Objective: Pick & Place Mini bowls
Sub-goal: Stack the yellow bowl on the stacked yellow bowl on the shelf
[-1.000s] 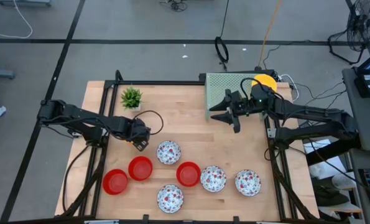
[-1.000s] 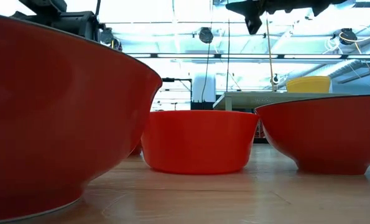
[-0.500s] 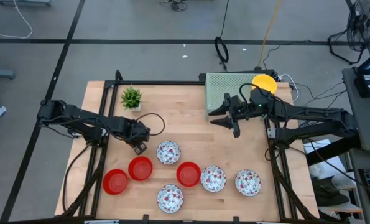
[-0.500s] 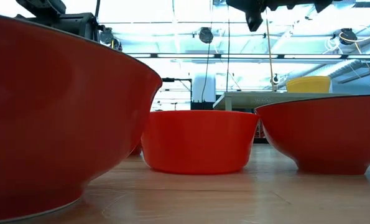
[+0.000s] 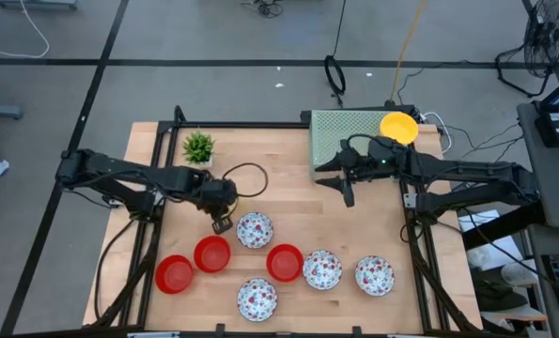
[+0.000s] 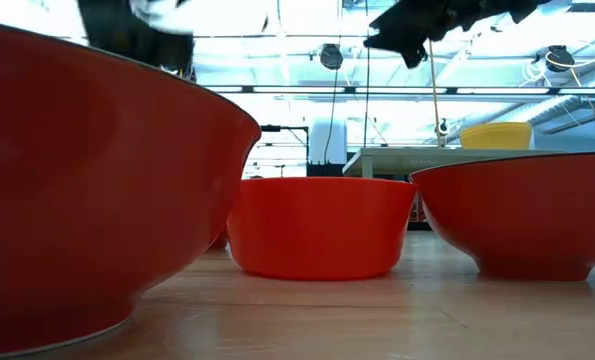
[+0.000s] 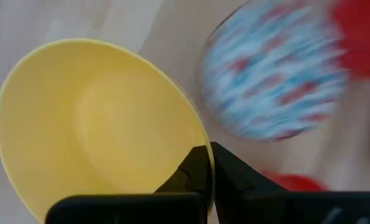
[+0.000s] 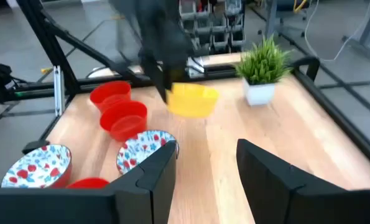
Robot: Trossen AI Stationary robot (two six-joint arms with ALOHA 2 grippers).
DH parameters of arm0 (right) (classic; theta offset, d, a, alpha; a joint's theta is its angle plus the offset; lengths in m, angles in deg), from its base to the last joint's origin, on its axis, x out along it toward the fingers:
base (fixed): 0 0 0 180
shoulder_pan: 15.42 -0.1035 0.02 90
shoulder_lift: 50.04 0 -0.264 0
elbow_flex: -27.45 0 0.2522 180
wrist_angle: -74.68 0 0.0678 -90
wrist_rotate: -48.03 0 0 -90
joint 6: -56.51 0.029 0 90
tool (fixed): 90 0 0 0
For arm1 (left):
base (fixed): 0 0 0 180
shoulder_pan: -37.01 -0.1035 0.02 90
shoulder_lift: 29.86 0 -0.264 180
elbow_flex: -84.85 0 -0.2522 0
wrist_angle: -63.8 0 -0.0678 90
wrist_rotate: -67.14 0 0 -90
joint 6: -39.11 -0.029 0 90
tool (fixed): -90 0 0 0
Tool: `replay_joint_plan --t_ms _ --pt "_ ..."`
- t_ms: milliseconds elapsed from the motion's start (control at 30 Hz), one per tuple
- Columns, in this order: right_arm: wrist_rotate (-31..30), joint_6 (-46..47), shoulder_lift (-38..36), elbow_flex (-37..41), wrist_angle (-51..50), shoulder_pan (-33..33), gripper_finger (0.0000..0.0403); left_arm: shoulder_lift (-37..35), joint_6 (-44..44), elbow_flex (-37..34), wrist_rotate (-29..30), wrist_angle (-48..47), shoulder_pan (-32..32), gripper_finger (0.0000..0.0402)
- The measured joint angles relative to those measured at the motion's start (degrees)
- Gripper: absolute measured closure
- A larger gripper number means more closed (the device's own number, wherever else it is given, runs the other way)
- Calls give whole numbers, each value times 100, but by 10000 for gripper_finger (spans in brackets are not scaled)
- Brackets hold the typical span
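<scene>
**Left tool grips a yellow bowl**

The left tool [image 7: 204, 163] is clenched on the rim of a small round yellow bowl [image 7: 97, 124], above the wooden table [image 5: 288, 202], beside a white floral-speckled bowl [image 5: 255, 229]. The right tool [image 8: 206, 158] stands released near the green rack [image 5: 340, 131].

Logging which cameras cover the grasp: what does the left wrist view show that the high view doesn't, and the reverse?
Only the left wrist view shows the left gripper shut on the rim of a plain yellow mini bowl.

Only the high view shows the right gripper open above the wooden table, the small green potted plant, and a second yellow bowl on the pale green tray.

Both show the white floral-speckled bowl beside the left gripper.
</scene>
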Motion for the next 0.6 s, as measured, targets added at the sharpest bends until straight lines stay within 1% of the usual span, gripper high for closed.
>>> replay_joint_plan --t_ms 133,267,333,400,467,600 --pt "27 -100 287 -4 68 -178 248 -2 -1182 752 -144 576 192 397" --pt "28 -535 710 -4 487 -631 248 17 -2189 1124 -529 1291 319 396" --pt "44 -883 904 -4 848 -902 248 31 -2704 1127 -962 1634 361 396" --pt "52 -1239 1038 -4 1169 -1142 248 94 -3200 1127 -1591 1851 396 398" --pt "53 -1463 1119 -2 1395 -1341 248 176 -3676 1127 -2198 1851 468 396" --pt "62 -1626 1229 -2 1651 -1655 248 419 -4872 1125 -3003 1828 668 396"
